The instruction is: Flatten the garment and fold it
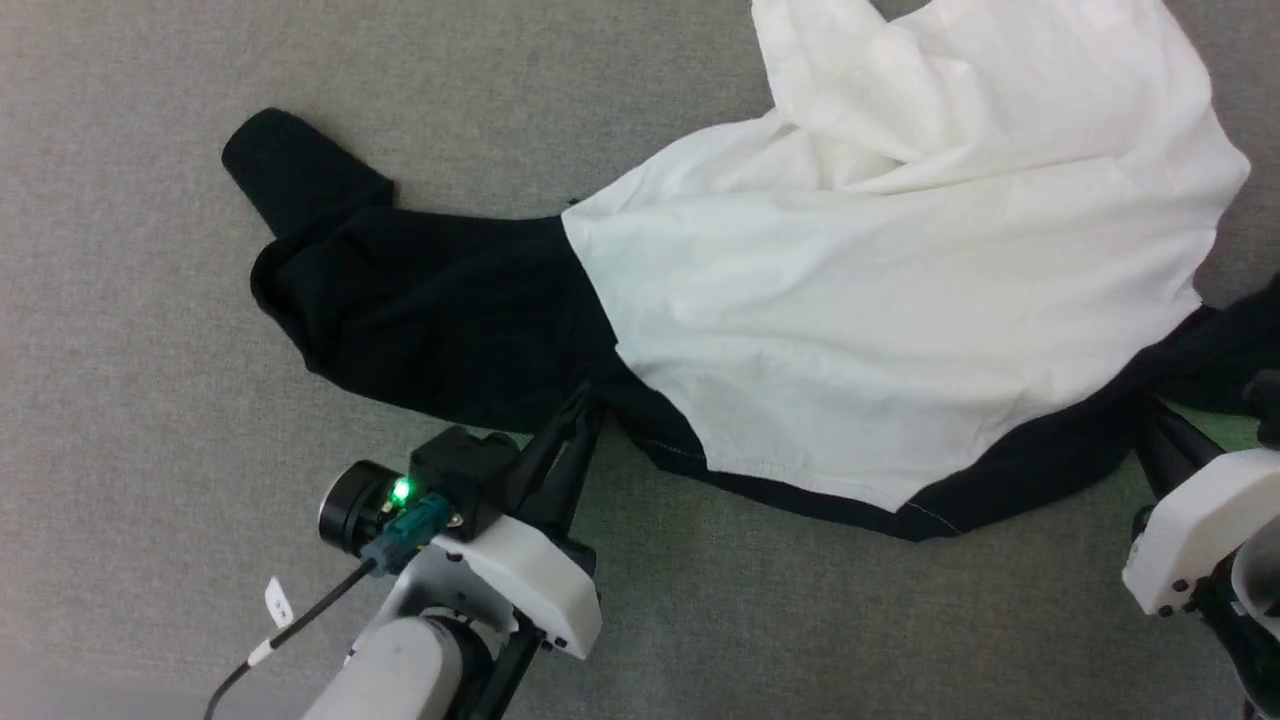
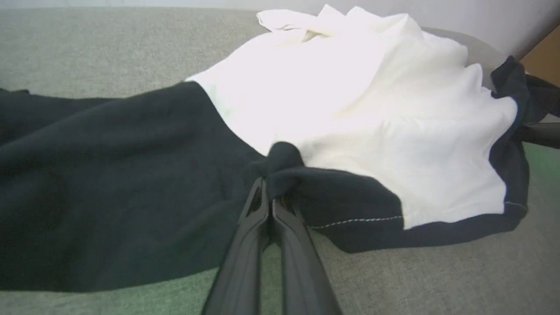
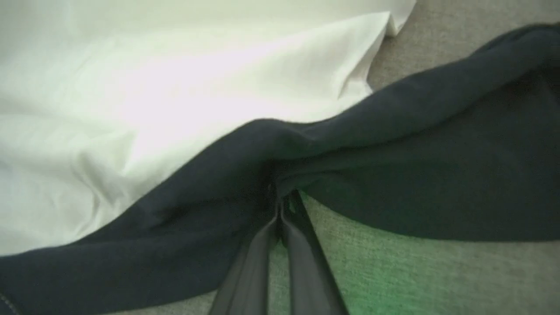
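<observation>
Clenched on a small knob of black cloth at the left gripper [image 2: 269,186], dark fingers pressed together, fabric bulging just past the tips. Clenched too at the right gripper [image 3: 278,192], on a fold of black fabric along the near edge. Held the garment [image 1: 850,330] by that near edge at two spots well apart, with all the rest lying toward 12 o'clock of both sets of fingers. Ran long from 9 to 3 o'clock in the head view: black sleeve [image 1: 300,180] doubled over at 9 to 10, white body [image 1: 900,120] rumpled and heaped toward 1. Judged the left arm nearer the sleeve, the right nearer the heap. Left bare grey surface [image 1: 130,420] from 6 through 9 o'clock for drawing back or spreading. Reached the picture's edge at 3 o'clock, so could not tell the room there.
</observation>
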`<state>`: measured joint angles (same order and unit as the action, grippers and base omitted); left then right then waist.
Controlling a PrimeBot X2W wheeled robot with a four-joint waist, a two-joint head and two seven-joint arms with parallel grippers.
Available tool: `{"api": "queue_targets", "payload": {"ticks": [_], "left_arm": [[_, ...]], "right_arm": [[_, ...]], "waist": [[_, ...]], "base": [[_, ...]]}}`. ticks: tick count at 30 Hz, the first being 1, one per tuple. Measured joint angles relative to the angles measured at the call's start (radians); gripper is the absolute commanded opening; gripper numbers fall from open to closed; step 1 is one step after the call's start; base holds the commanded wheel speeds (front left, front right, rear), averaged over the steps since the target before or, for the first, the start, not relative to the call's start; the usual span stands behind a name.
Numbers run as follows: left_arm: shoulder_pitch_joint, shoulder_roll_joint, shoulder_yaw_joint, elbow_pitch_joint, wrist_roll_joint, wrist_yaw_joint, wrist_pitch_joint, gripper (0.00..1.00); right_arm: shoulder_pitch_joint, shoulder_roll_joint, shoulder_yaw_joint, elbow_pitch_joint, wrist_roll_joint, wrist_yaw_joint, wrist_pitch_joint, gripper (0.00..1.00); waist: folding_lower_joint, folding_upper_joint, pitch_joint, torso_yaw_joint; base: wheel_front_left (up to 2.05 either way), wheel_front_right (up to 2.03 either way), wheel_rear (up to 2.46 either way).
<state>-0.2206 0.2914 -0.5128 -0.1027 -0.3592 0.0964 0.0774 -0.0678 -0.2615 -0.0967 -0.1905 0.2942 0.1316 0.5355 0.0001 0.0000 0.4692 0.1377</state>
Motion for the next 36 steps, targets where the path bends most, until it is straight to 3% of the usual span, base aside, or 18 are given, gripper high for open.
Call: {"api": "queue_targets", "payload": {"ticks": [8,15,23,36], "left_arm": [[0.000,-0.035,0.057,-0.066,-0.048,0.005,-0.123,0.00],[-0.017,-0.031,0.114,-0.163,-0.056,0.029,-0.155,0.00],[-0.206,-0.006,0.162,-0.232,-0.059,0.032,-0.059,0.00],[-0.551,0.044,0.186,-0.193,-0.046,0.026,0.179,0.00]], "right_arm": [[-0.013,0.097,-0.029,-0.035,0.052,0.000,-0.160,0.00],[-0.095,0.133,-0.027,-0.125,0.070,0.000,-0.260,0.00],[-0.275,0.140,0.007,-0.185,0.079,0.000,-0.254,0.00],[-0.568,0.086,0.064,-0.144,0.109,0.000,-0.158,0.00]], "waist": [[0.0001,0.0000,-0.068,-0.036],[0.0000,0.0000,-0.159,-0.073],[-0.0002,0.0001,-0.271,-0.111],[-0.0002,0.0001,-0.372,-0.151]], "base": [[0.00,0.00,0.00],[0.00,0.00,0.00],[0.00,0.00,0.00],[0.00,0.00,0.00]]}}
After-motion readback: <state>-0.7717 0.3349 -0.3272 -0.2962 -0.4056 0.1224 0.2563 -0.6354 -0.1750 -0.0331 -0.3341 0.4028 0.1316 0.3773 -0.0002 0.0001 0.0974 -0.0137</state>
